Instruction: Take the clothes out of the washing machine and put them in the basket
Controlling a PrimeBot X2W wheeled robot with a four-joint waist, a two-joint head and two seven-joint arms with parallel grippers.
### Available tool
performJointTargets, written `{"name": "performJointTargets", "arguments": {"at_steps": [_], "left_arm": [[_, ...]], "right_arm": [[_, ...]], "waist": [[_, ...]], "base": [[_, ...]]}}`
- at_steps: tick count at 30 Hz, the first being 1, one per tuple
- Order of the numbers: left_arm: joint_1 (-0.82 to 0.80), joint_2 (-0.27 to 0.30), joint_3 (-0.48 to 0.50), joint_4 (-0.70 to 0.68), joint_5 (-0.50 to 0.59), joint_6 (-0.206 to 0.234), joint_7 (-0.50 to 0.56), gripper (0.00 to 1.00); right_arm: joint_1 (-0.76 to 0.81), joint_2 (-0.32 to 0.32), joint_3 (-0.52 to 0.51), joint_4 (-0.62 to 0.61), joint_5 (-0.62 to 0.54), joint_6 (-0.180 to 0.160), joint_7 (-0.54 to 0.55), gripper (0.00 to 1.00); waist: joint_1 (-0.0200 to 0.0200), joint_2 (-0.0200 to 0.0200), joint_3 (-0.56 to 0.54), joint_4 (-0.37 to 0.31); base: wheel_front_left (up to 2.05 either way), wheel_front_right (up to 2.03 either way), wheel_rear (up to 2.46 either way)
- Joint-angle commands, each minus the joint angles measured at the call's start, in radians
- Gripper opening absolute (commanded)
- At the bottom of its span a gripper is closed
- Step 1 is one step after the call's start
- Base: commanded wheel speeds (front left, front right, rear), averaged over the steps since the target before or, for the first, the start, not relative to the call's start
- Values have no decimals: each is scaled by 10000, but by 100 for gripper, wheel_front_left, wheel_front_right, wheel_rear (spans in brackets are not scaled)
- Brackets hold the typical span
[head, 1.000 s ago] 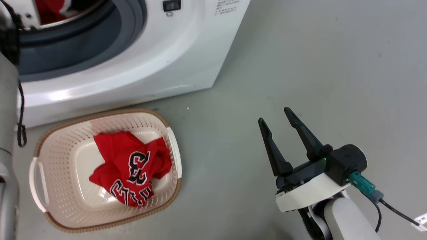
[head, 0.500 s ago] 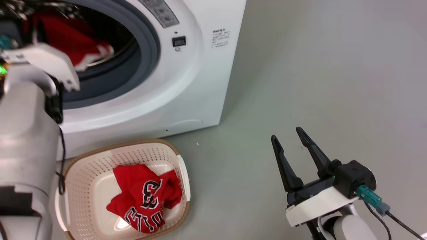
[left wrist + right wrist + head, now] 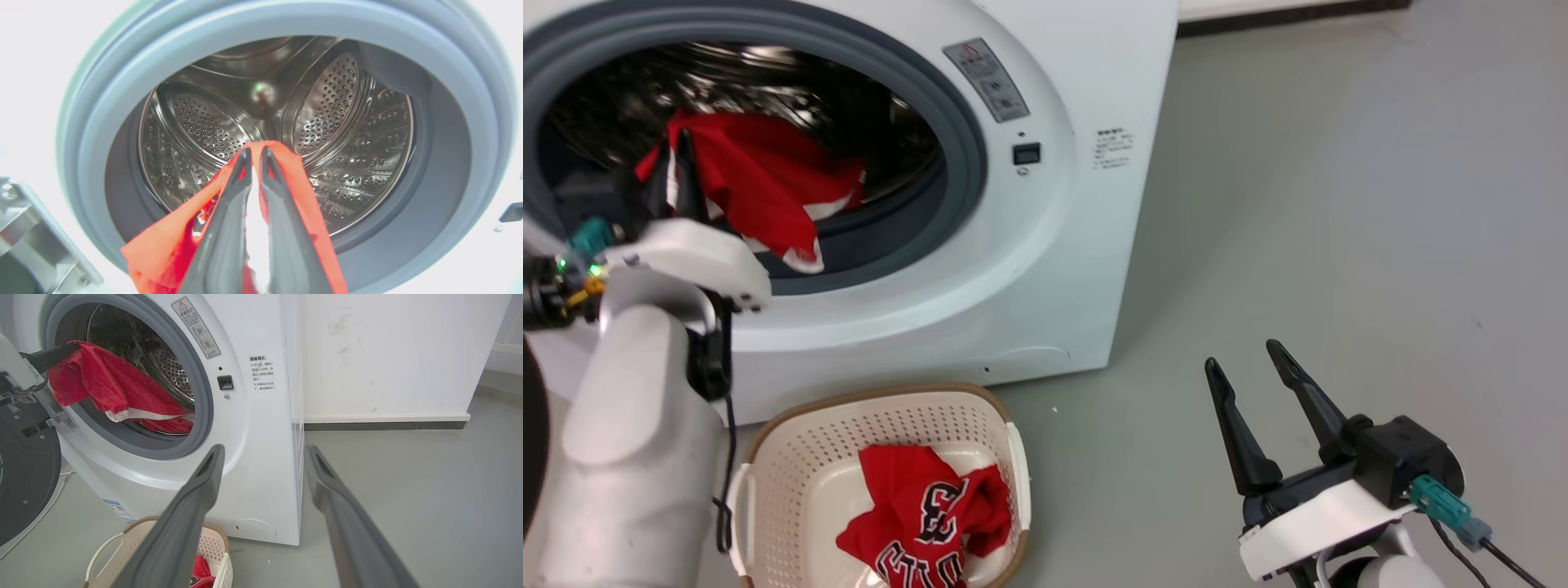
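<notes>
Pinching a fold of the red garment [image 3: 760, 180], jaws nearly shut, the left gripper [image 3: 253, 152] sits at the washing machine [image 3: 1054, 269] mouth, cloth trailing beneath it. Best drawn straight back until the hem clears the porthole rim [image 3: 972, 163], then lowered to the basket [image 3: 866, 398] below.

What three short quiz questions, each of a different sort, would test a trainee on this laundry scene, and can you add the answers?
1. True or false: the left hand is shut on a red garment at the mouth of the washing machine.
2. Choose one: the right hand is A) open and empty above the floor, B) shut on red cloth, C) inside the washing machine.
3. Short answer: what lies in the basket?
Key: 1 true. 2 A. 3 Another red garment, crumpled.
</notes>
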Motion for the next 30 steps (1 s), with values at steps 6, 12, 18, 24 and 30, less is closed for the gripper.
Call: {"name": "performJointTargets", "arguments": {"at_steps": [6,12,18,24,30], "left_arm": [[1447,-320,288,-1672,363,-7,-50,0],[3187,-710,273,-3407,671,150,-41,0],[4993,-979,196,-5434,814,424,-40,0],[6484,-1233,194,-6758,614,784,270,0],[7305,-1540,48,-6353,339,831,372,0]], "right_arm": [[392,21,-269,-271,-123,-7,157,100],[773,21,-355,-400,-180,-7,366,100],[1047,21,-422,-650,-252,-7,538,100],[1046,20,-383,-839,-343,-7,654,100],[829,20,-284,-988,-404,-7,717,100]], "waist": [[2,-1,-509,563],[2,-1,-964,997],[2,-1,-1103,1349],[2,-1,-895,1564],[2,-1,-357,1619]], "base": [[0,0,0],[0,0,0],[0,0,0],[0,0,0],[0,0,0]]}}
